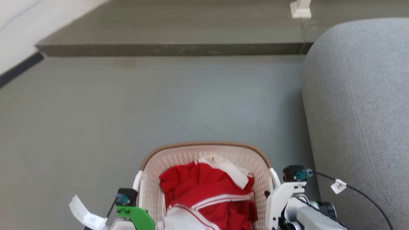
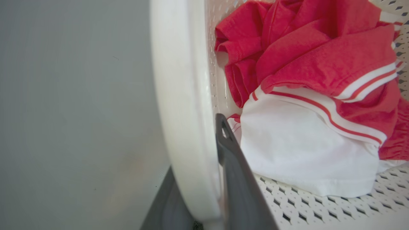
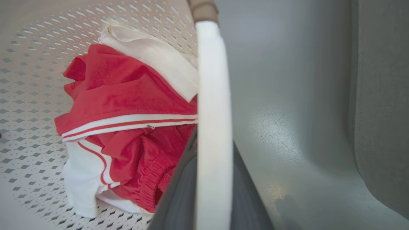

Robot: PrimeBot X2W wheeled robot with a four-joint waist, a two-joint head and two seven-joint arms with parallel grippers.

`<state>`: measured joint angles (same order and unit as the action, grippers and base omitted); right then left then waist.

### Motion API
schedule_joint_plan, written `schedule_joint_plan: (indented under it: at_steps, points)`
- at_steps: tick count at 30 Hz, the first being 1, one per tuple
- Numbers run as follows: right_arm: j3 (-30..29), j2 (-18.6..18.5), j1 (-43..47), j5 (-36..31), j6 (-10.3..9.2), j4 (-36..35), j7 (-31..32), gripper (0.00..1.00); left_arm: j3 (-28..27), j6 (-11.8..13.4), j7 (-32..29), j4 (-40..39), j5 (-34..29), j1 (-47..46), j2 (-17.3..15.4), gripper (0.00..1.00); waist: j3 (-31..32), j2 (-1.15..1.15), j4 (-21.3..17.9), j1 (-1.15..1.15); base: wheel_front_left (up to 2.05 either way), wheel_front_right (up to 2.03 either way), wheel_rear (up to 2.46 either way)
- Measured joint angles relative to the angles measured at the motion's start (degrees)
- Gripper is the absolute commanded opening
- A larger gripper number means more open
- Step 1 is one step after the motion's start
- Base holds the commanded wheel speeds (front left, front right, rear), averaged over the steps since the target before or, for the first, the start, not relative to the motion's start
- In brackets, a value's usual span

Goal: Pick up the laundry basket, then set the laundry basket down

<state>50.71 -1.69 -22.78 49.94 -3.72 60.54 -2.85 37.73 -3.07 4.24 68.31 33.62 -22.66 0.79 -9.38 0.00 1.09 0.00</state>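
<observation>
Laundry basket (image 1: 179, 158) of cream-white perforated plastic, rounded-rectangular with a brown woven-look rim, sat at the bottom centre of our head view, directly before us and between our two arms. We could not tell whether it rested on the floor or hung just above it. Inside lay a crumpled heap of red and white clothes (image 1: 207, 191) with striped trim, down on the perforated bottom.

Our left gripper (image 2: 196, 150) was clamped on the basket's white left handle (image 2: 182, 95). One dark finger pressed the handle's inner face and the other sat behind its outer face. Our right gripper (image 3: 214, 140) gripped the white right handle (image 3: 213, 80) the same way, with a dark finger on each side of the bar.

A green bracket (image 1: 138, 217) showed on our left wrist and a white bracket (image 1: 281, 195) on our right, near a black cable carrying a small paper tag (image 1: 338, 186).

Smooth grey floor (image 1: 127, 111) surrounded the laundry basket. A grey fabric sofa (image 1: 361, 95) stood just beside our right arm. Farther ahead ran a darker raised step (image 1: 172, 49), and a white wall with dark skirting (image 1: 19, 68) crossed the upper left corner.
</observation>
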Motion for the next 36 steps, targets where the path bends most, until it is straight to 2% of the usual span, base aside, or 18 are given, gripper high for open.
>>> schedule_joint_plan:
  at_steps: [12, 36]
  points:
    - [2.4, -0.2, 1.1, 2.0, -1.53, -1.0, 2.0, 0.0, 1.9, 0.4, -3.0, -0.3, 0.6, 1.2, -0.4, 0.0, 5.9, 0.0, -0.4, 0.0, 0.0, 0.0, 0.0]
    - [5.0, -0.6, 0.9, 4.6, -2.89, -1.4, 3.0, 0.0, 3.7, 2.0, -5.2, -1.9, 1.9, 1.2, -0.7, 0.0, 5.6, 0.0, -0.3, 0.0, 0.0, 0.0, 0.0]
